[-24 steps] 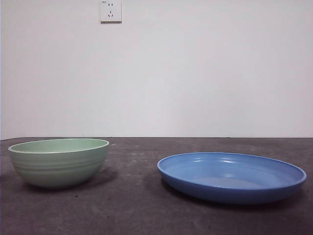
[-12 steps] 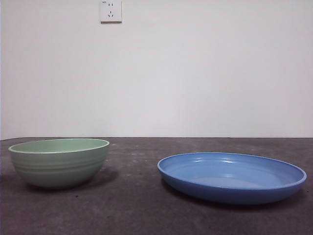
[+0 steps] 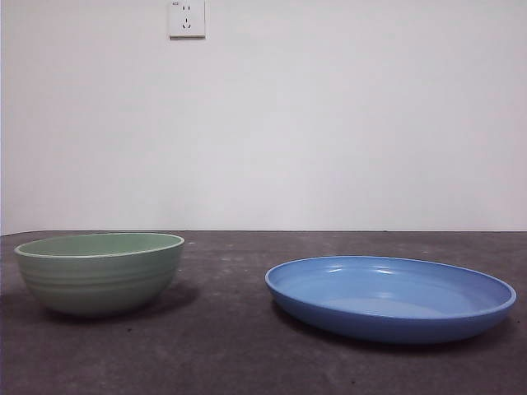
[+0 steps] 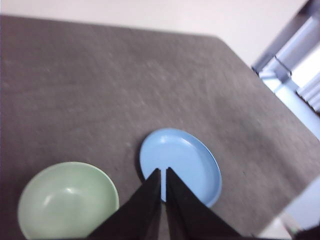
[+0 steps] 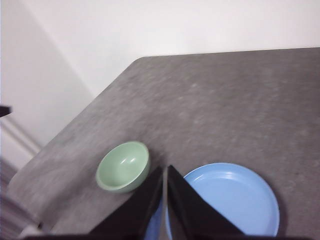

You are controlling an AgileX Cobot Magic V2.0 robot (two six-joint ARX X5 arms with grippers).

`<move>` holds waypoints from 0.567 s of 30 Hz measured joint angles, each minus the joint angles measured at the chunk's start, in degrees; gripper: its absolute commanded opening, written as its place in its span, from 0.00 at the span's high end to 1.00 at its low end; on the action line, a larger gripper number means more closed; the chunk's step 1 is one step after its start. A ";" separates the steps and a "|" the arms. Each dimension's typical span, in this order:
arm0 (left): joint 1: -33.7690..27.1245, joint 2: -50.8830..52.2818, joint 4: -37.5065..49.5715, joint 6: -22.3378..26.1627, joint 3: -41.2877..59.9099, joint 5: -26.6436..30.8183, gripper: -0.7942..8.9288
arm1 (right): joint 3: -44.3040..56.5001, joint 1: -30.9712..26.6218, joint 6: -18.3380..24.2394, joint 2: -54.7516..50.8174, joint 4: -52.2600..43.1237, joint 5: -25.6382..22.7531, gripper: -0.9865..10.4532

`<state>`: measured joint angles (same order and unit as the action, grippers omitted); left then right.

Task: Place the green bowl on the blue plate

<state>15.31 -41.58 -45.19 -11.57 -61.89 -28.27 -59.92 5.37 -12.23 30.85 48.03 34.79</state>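
Counter (image 3: 247, 346): a dark grey, speckled surface is carrying two dishes, with a plain white wall rising behind its far edge.
Green bowl (image 3: 99, 271): a pale mint-green round bowl with faint ridges on its side is sitting upright on the counter toward the left edge, empty inside; it is also showing in the left wrist view (image 4: 68, 201) and in the right wrist view (image 5: 123, 166).
Blue plate (image 3: 390, 297): a wide, shallow, glossy blue plate is lying flat on the counter toward the right edge, apart from the bowl with bare counter between them; it is also showing from above (image 4: 181, 164) and (image 5: 230, 200). Nothing is resting on it.
Left pincer (image 4: 163, 172): it is hanging high above the counter, over the stretch between the two dishes, with its two black jaws pressed together and gripping nothing.
Right pincer (image 5: 165, 170): it is hanging high above the counter, over the plate's side nearest the bowl, with its jaws pressed together and gripping nothing.
Wall socket (image 3: 187, 18): a white outlet is sitting high on the wall, above the bowl's side of the counter.
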 measured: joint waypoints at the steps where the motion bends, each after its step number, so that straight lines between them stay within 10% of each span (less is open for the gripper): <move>1: 0.61 -0.37 -0.46 0.17 -0.52 -0.04 0.90 | -0.83 0.79 0.48 0.44 1.03 0.00 0.90; 17: 5.46 -1.57 -1.81 0.59 -1.27 -0.42 0.79 | -2.73 6.10 6.03 3.30 6.97 0.00 0.89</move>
<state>20.78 -43.16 -47.00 -10.98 -63.16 -28.69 -62.65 11.46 -6.20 34.15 55.00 34.79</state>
